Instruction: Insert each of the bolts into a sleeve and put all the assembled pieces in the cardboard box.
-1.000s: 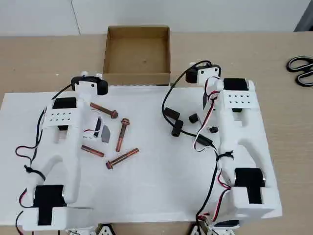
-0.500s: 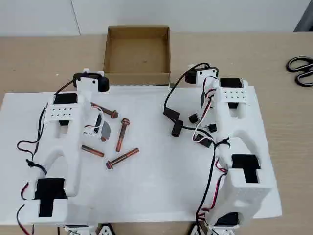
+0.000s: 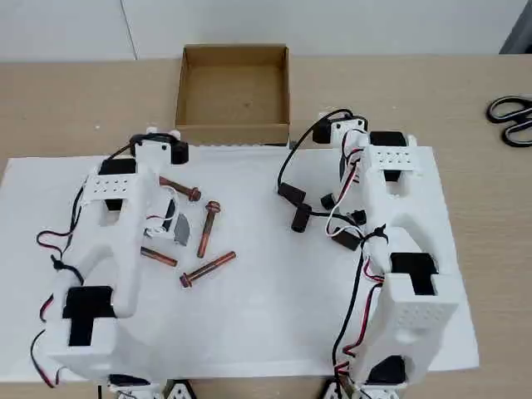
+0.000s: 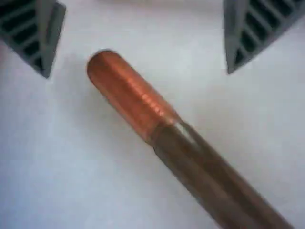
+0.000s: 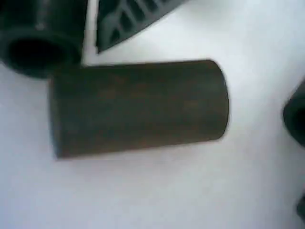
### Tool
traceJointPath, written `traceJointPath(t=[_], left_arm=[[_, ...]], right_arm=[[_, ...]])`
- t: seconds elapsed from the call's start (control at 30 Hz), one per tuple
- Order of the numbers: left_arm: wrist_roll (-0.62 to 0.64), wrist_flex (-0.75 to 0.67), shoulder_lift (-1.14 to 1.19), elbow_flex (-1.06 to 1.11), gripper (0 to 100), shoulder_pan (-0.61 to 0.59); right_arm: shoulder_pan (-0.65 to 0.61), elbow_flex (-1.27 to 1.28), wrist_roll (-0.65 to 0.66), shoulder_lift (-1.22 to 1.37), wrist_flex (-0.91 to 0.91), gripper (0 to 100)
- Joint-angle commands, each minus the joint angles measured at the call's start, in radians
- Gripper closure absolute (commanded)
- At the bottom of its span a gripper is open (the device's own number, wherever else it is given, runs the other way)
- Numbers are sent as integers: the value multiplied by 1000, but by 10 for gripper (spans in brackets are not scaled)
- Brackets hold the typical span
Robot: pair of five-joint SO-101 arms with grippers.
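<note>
Several copper bolts lie on the white sheet: one (image 3: 180, 189) beside my left arm, one (image 3: 208, 229) at mid-sheet, a short one (image 3: 158, 257) and a long one (image 3: 208, 269) nearer the front. My left gripper (image 4: 138, 50) hangs open just above a bolt's threaded end (image 4: 128, 98), one grey fingertip (image 4: 35, 33) on each side. Black sleeves (image 3: 289, 193) (image 3: 300, 219) (image 3: 329, 200) lie near my right arm. My right gripper (image 3: 342, 179) is open over a sleeve lying on its side (image 5: 138, 107), with another sleeve (image 5: 40, 40) beside it. The cardboard box (image 3: 233, 129) holds nothing.
The cardboard box stands at the sheet's far edge, between the two arms. Scissors (image 3: 511, 116) lie on the wooden table at the far right. Loose cables (image 3: 332, 229) from the right arm trail among the sleeves. The sheet's front middle (image 3: 266, 324) is bare.
Both arms have shifted. The left wrist moved slightly right and toward the front. The right arm folded back, and its wrist moved left toward the sleeves. The bolts and sleeves lie where they were.
</note>
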Motion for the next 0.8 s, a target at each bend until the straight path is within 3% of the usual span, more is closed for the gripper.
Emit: traceJointPath(t=[0.0, 0.07, 0.23, 0.47, 0.77], left_arm=[[-3, -12, 2, -39, 774, 0], [0, -12, 2, -39, 775, 0], [0, -8, 0, -39, 780, 0], [-6, -2, 2, -59, 928, 0], [-29, 239, 5, -305, 930, 58]], right_arm=[[2, -6, 15, 15, 16, 911], [2, -6, 34, 18, 28, 991], [2, -21, 38, -13, 53, 994], [-1, -89, 35, -185, 166, 995], [2, -95, 35, -309, 274, 995]])
